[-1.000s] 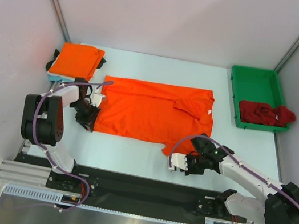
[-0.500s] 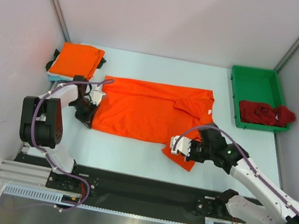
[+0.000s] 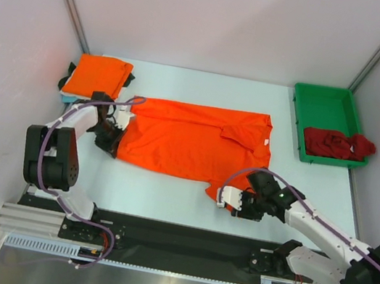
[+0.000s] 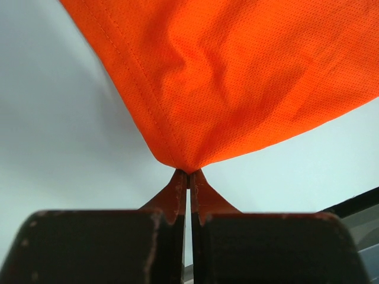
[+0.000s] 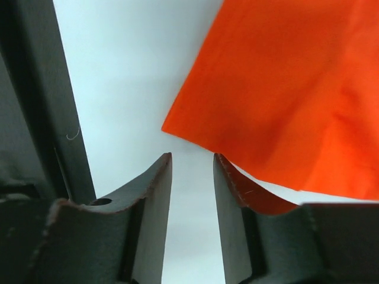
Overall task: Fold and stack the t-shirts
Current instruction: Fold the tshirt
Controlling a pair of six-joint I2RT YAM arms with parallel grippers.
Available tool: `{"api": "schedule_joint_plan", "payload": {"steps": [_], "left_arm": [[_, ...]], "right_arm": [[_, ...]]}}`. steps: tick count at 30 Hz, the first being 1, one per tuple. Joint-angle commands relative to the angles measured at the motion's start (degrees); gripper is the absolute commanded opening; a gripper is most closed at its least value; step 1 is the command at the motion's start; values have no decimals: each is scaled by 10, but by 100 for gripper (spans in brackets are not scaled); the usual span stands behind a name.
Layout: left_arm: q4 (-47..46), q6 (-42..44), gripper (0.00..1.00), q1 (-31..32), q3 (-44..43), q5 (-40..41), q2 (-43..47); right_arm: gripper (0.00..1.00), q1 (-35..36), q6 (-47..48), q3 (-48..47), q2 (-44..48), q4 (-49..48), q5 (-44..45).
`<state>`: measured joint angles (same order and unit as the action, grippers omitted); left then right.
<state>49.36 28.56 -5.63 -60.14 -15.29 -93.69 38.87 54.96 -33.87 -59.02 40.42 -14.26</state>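
A bright orange t-shirt lies spread across the middle of the table. My left gripper is at its left lower corner and shut on a pinch of the cloth; in the left wrist view the orange fabric rises from between the closed tips of the left gripper. My right gripper stands open at the shirt's near right corner. In the right wrist view the right gripper holds nothing, and the orange corner lies just beyond and to the right of it.
A folded orange tee rests on a pale blue one at the back left. A green tray at the back right holds a crumpled dark red tee. A black rail runs along the near edge.
My left gripper has shut on the shirt's left corner and drawn it slightly away from the near edge. My right gripper has opened, let go of the near right corner and backed off.
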Motion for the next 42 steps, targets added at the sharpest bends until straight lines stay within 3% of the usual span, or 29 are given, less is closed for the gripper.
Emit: {"api": "schedule_joint_plan", "payload": {"steps": [1, 9, 30, 36, 41, 42], "left_arm": [[-6, 10, 0, 3, 1, -17, 1], [-18, -3, 0, 4, 16, -18, -4], [-24, -6, 0, 5, 15, -18, -21], [-25, -5, 0, 5, 9, -18, -29], [-29, -11, 0, 5, 6, -24, -33], [-29, -10, 0, 6, 6, -25, -33]], "right_arm": [[42, -5, 26, -1, -21, -34, -2], [47, -5, 33, 5, -47, -57, -26], [44, 0, 61, 14, -109, -69, -52], [31, 0, 65, 12, -111, -50, -63], [34, -5, 72, 7, -112, -33, -69], [29, -5, 72, 6, -112, -31, -70]]}}
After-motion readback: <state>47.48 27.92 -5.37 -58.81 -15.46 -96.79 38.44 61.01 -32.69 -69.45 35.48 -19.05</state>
